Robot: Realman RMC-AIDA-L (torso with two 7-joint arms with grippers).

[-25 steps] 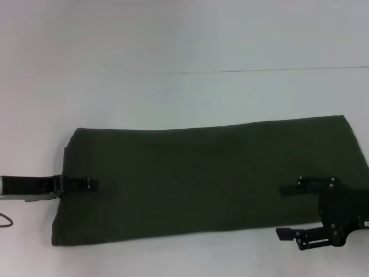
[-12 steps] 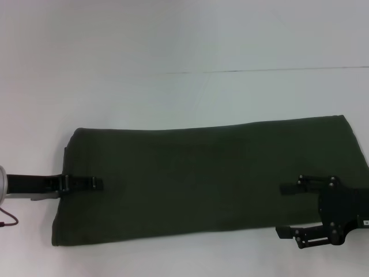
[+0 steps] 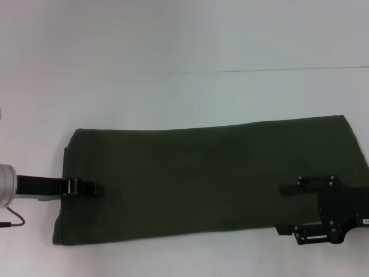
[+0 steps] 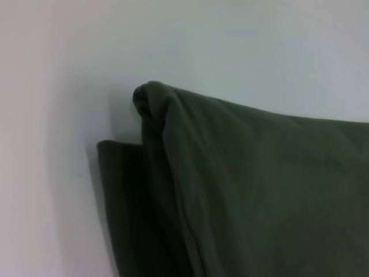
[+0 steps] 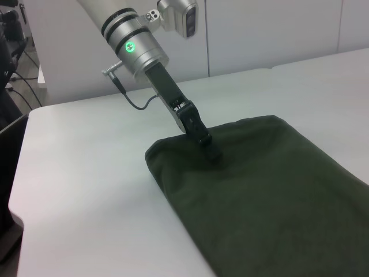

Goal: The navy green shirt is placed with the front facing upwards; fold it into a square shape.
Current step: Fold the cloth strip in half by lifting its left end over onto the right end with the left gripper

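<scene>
The navy green shirt (image 3: 202, 179) lies folded into a long dark band across the white table (image 3: 173, 98), with no print showing. My left gripper (image 3: 95, 188) reaches in from the left, and its tip rests on the shirt's left end. The right wrist view shows that tip (image 5: 212, 152) pressing on the cloth near the folded corner. The left wrist view shows that stacked corner of the shirt (image 4: 242, 190) close up. My right gripper (image 3: 281, 210) is over the shirt's right end and open, one finger above the cloth and the other at the shirt's near edge.
A thin seam (image 3: 259, 70) crosses the table behind the shirt. A dark red cable (image 3: 14, 219) hangs by the left arm. In the right wrist view, the table's edge (image 5: 17, 173) and dark equipment (image 5: 8, 34) lie beyond the shirt's left end.
My left gripper has slid to the right, farther onto the shirt's left end. My right gripper has stayed almost in place, and its near finger has drawn in a little.
</scene>
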